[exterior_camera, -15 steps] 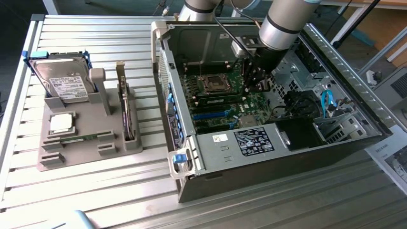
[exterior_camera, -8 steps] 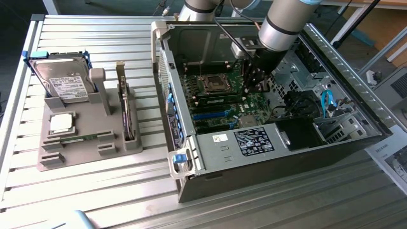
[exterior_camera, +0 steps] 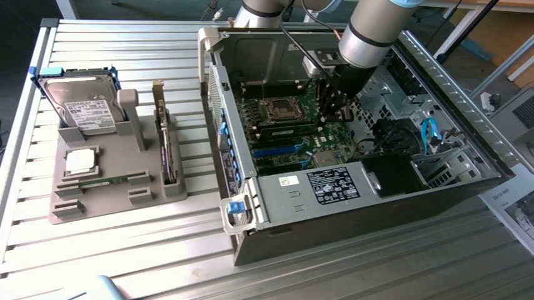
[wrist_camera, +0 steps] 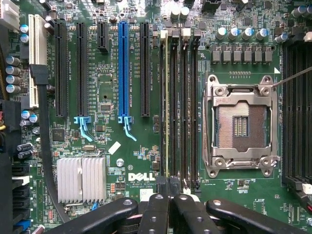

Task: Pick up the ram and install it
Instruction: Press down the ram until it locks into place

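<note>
One ram stands edge-on in a memory slot of the green motherboard, running along the slot between its end clips. My gripper is shut, its black fingertips pressed together right at the near end of that stick. Whether they pinch the stick or only rest on it is not visible. In the exterior view my gripper reaches down into the open computer case, over the memory slots beside the processor socket. A second ram stands on edge in the grey holder on the table.
The holder also carries a hard drive, a square silver processor chip and an upright expansion card. The empty processor socket and free memory slots flank the stick. Case walls and cables surround the arm.
</note>
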Robot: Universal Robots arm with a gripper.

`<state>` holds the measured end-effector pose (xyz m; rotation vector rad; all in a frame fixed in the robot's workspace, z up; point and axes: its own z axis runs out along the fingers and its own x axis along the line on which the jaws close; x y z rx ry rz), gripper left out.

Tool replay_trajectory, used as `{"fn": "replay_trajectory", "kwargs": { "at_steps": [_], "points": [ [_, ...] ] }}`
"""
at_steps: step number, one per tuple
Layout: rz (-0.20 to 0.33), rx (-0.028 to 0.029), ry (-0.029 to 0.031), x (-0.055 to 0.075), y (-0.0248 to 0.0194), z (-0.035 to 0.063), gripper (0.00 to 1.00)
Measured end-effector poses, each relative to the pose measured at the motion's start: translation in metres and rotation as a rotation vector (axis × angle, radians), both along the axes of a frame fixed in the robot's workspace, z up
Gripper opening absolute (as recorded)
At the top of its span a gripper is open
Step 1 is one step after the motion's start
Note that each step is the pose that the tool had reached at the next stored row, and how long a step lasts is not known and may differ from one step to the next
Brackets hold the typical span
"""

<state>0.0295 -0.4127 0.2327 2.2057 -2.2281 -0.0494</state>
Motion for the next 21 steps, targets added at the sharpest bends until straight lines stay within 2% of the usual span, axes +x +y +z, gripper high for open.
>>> {"fn": "replay_trajectory", "kwargs": {
  "at_steps": [15,21],
  "points": [
    [0.000,0.0001,0.0000,0.0000,-0.0002,-0.0015,0.10],
    [0.000,-0.0001,0.0000,0.0000,-0.0002,0.0074,0.10]
  ]
}}
